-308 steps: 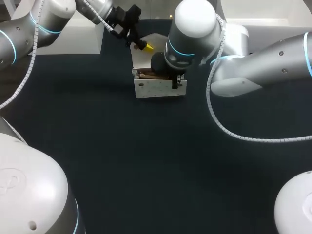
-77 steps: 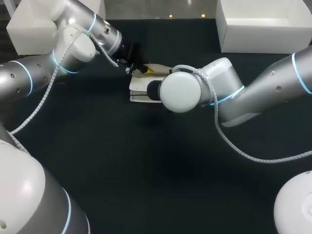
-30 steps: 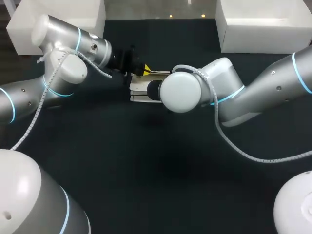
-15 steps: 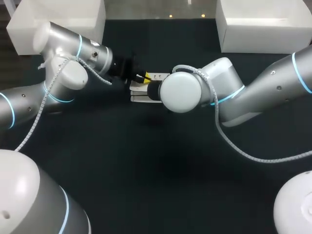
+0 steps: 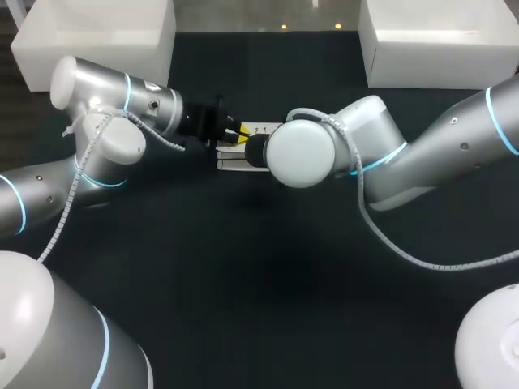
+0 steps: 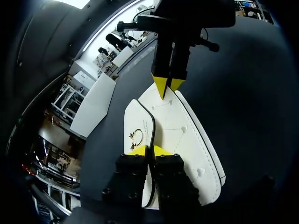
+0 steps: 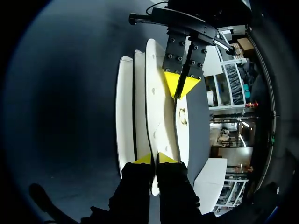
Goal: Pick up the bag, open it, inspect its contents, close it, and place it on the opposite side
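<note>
The flat white leather-like bag with black-trimmed edges (image 6: pixel 184 140) lies between the two tools, over the dark surface (image 5: pixel 243 275); the left tool (image 6: pixel 149 150) is pinched nearly closed on its flap edge; the right tool (image 7: pixel 154 158) grips the opposite end likewise; it looks light, supple with stiff panels, best held by those thin edges; its contents are hidden but the clasp fastening is visible, and the right arm (image 5: pixel 300 154) covers most of it from above.

Flat white bag (image 5: pixel 233 164), left gripper (image 5: pixel 235 136) at its edge (yellow tips visible)
</note>
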Action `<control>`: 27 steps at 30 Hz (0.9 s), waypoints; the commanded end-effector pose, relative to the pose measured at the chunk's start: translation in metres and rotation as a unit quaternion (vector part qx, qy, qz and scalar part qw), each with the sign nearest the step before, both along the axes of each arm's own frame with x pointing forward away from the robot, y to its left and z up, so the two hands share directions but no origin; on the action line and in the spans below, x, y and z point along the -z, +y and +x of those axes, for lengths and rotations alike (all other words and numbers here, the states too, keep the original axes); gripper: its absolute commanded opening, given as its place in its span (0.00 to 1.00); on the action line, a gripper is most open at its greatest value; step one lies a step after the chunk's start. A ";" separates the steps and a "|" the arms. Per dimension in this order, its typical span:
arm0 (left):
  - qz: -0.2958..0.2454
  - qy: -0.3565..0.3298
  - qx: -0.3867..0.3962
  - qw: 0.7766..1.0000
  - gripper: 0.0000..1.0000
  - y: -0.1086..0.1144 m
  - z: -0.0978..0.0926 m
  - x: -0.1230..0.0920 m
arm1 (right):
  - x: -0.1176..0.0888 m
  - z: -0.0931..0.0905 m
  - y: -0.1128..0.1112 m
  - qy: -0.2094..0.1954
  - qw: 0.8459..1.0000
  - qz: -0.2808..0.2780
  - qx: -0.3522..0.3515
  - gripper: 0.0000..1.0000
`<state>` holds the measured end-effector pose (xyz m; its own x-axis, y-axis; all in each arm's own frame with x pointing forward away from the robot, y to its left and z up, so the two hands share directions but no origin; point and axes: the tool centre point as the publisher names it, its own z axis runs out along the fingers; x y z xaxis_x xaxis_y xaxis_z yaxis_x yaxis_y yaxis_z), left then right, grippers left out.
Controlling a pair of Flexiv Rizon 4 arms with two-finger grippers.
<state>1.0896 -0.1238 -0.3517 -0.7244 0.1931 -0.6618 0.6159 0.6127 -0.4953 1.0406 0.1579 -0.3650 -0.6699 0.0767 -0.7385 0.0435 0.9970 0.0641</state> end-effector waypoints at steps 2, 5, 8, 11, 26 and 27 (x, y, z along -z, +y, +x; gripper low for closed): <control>-0.004 -0.016 -0.003 1.000 0.25 -0.001 -0.001 -0.005 | 0.002 0.000 0.000 -0.003 1.000 0.001 -0.001 0.00; 0.008 -0.021 -0.002 1.000 0.12 -0.004 0.004 -0.008 | 0.002 0.000 0.000 -0.003 1.000 0.001 -0.001 0.00; 0.023 -0.023 -0.004 0.999 0.04 -0.006 0.008 -0.009 | 0.002 0.000 0.000 -0.003 1.000 0.001 -0.001 0.00; 0.038 -0.024 -0.009 0.999 0.00 -0.007 0.010 -0.009 | 0.002 0.000 0.000 -0.003 1.000 0.001 -0.001 0.00; 0.062 0.000 -0.044 0.997 0.00 0.007 0.018 0.006 | 0.002 0.000 0.000 -0.003 1.000 0.001 -0.001 0.00; 0.059 0.001 -0.042 0.997 0.00 0.007 0.019 0.006 | 0.002 0.000 0.000 -0.003 1.000 0.001 -0.001 0.00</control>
<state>1.1013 -0.1177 -0.3507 -0.7449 0.2099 -0.6333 0.5549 0.7219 -0.4135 1.0419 0.1594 -0.3646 -0.6690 0.0776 -0.7392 0.0428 0.9969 0.0659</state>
